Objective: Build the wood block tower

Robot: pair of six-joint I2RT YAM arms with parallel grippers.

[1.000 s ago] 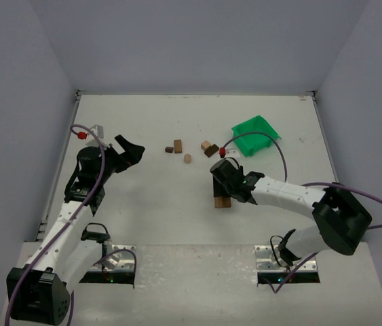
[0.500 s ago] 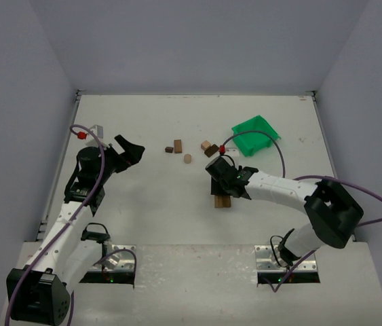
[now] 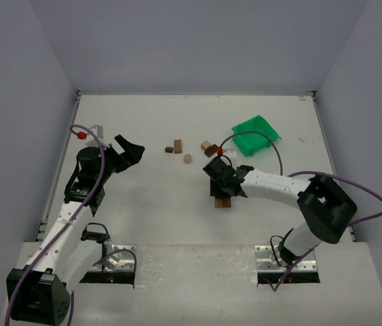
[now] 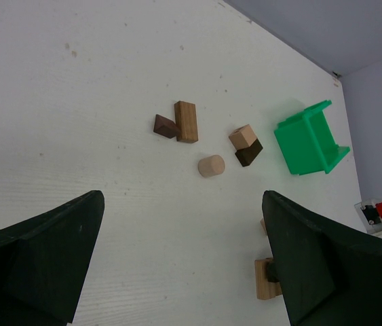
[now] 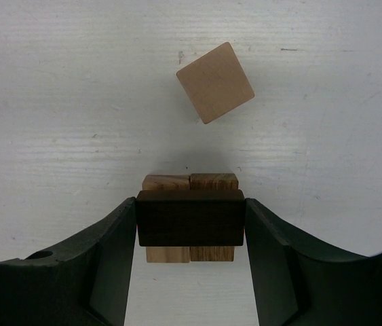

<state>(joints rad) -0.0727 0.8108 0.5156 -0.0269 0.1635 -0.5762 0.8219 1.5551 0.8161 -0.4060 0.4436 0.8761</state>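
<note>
Tower base (image 5: 189,182): two tan blocks lie side by side on the table (image 3: 150,204), near the middle and just right of centre, making a flat footing for the next layer.
Dark block (image 5: 189,217): laid crosswise over both tan blocks, seemingly to tie the pair together.
Right gripper (image 3: 219,191): clamped on the dark block, a finger against each end, probably to square it up before letting go.
Tan cube (image 5: 215,82): lies loose and turned askew just beyond the tower base, not touching it.
Left gripper (image 3: 131,151): fingers wide apart and holding nothing, hovering at the left, well clear of the stack.
Spare pieces: a short cylinder (image 4: 211,166), a long tan block (image 4: 186,121) touching a small dark one (image 4: 165,126), and a tan-and-dark pair (image 4: 245,145) wait farther back.
Green bin (image 3: 254,134): far right, tipped on its side.
</note>
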